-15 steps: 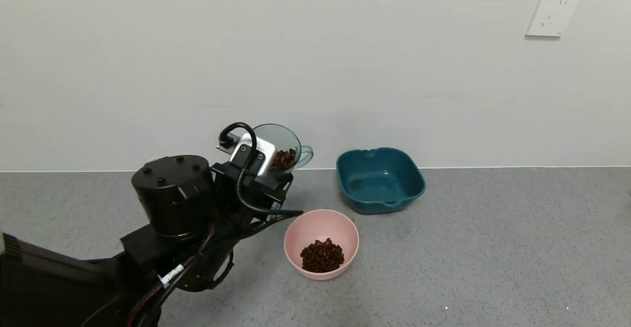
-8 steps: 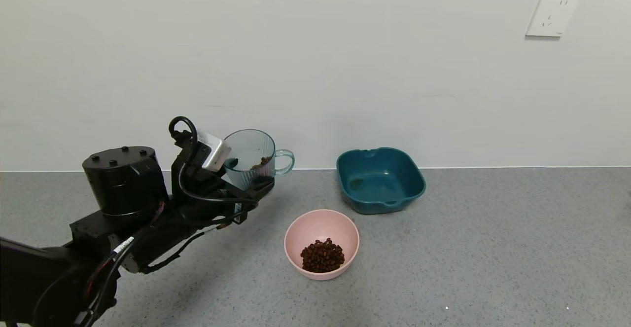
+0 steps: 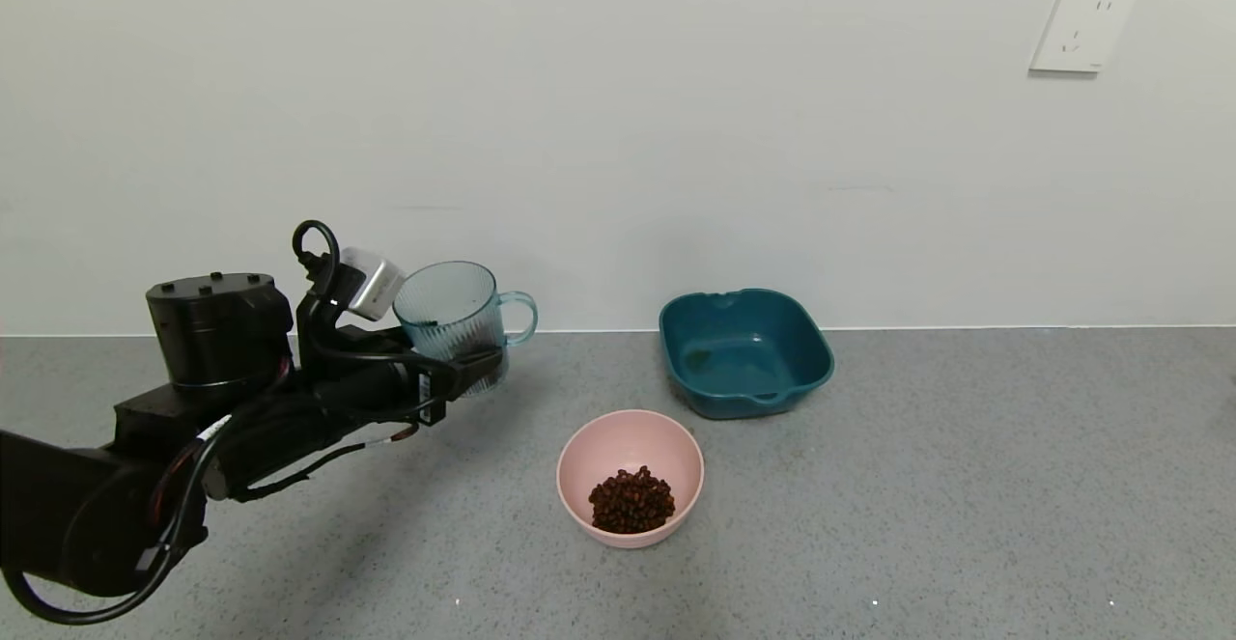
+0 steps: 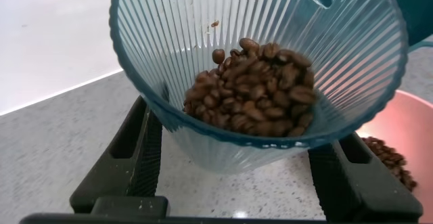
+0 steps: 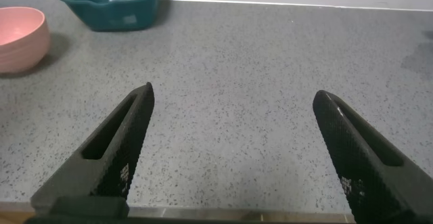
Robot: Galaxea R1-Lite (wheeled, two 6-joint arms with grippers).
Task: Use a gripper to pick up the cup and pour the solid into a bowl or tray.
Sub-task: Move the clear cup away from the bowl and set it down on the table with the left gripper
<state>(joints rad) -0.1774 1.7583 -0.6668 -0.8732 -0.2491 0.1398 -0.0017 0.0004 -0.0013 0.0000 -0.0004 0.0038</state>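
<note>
My left gripper (image 3: 465, 362) is shut on the cup (image 3: 452, 316), a ribbed translucent blue-green mug, and holds it above the counter to the left of and behind the pink bowl (image 3: 629, 425). The cup stands nearly upright with its handle toward the right. The left wrist view shows brown beans (image 4: 254, 92) in the cup (image 4: 203, 34) between the black fingers (image 4: 142, 153). A pile of beans (image 3: 631, 500) lies in the pink bowl. My right gripper (image 5: 233, 126) is open and empty over bare counter, out of the head view.
A dark teal square basin (image 3: 744, 350) stands by the wall, behind and right of the pink bowl. The wall runs along the counter's far edge, with a white socket (image 3: 1081, 27) high at the right. The right wrist view shows the bowl (image 5: 20, 38) and basin (image 5: 111, 4) far off.
My left arm has drawn back to the left with the cup, away from the pink bowl. The cup has turned from tilted to nearly upright. The right gripper shows no earlier view.
</note>
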